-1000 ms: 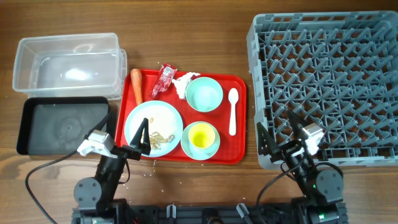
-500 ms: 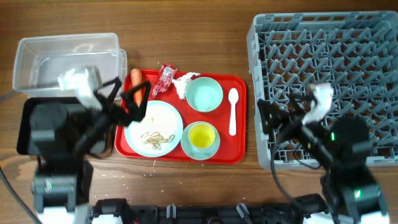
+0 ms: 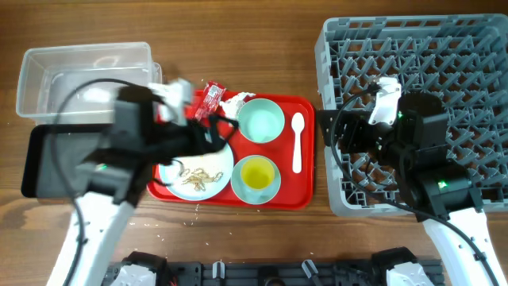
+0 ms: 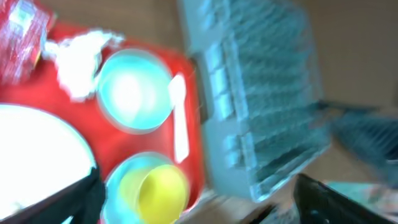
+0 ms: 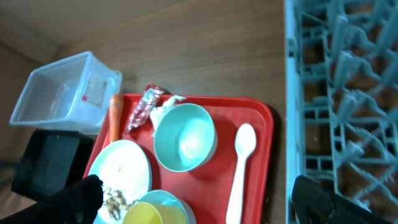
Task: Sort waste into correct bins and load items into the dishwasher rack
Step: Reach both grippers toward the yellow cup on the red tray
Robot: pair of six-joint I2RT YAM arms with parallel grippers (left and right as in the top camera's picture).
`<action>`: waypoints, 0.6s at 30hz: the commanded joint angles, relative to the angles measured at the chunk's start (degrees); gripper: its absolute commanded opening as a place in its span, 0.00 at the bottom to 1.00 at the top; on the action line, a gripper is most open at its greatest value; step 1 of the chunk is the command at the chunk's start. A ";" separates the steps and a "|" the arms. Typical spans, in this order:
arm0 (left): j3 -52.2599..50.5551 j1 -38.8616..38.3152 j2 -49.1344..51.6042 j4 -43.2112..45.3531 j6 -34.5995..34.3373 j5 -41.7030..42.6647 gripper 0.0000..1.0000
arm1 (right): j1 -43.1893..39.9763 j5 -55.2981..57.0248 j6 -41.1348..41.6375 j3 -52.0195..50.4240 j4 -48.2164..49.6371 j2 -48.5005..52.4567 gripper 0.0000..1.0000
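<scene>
Clear tub (image 3: 32, 59), far left on the table (image 3: 262, 32): nothing in it; black tray (image 3: 44, 171) just in front, bare where the left arm does not cover it; both likely stand here for that arm's reach.
Left gripper (image 4: 196, 180): fingers spread wide, holding nothing, above the red serving tray (image 3: 308, 107).
On that tray: carrot (image 5: 114, 115), wrapper (image 3: 210, 98) and tissue (image 3: 236, 103) along the far edge; plate (image 3: 214, 159) carrying crumbs (image 3: 197, 176); one bowl (image 3: 261, 121) unfilled; a second bowl (image 3: 238, 189) with the yellow cup (image 3: 255, 173) nested inside; spoon (image 3: 298, 143) nearest the rack.
Right gripper (image 5: 196, 186): wide, unladen, by the rack's left wall, facing the tray.
Dish rack (image 3: 429, 48), far right: no dishes seen among its pegs; nothing sorted or loaded yet.
</scene>
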 commanded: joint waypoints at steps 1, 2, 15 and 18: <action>0.59 -12.15 4.90 -2.01 -0.02 -21.90 0.80 | -1.46 7.13 3.43 1.84 -3.37 1.84 1.00; 0.59 -15.04 6.73 -2.05 -0.17 -24.65 0.77 | -2.12 7.45 3.21 2.86 -5.81 3.19 1.00; 0.59 -21.84 22.64 -1.16 -6.40 -27.23 0.45 | -2.75 7.04 0.44 6.08 -11.80 8.20 1.00; 0.59 -21.86 24.22 -0.87 -6.40 -25.97 0.40 | -2.75 7.04 0.50 6.08 -11.76 8.20 1.00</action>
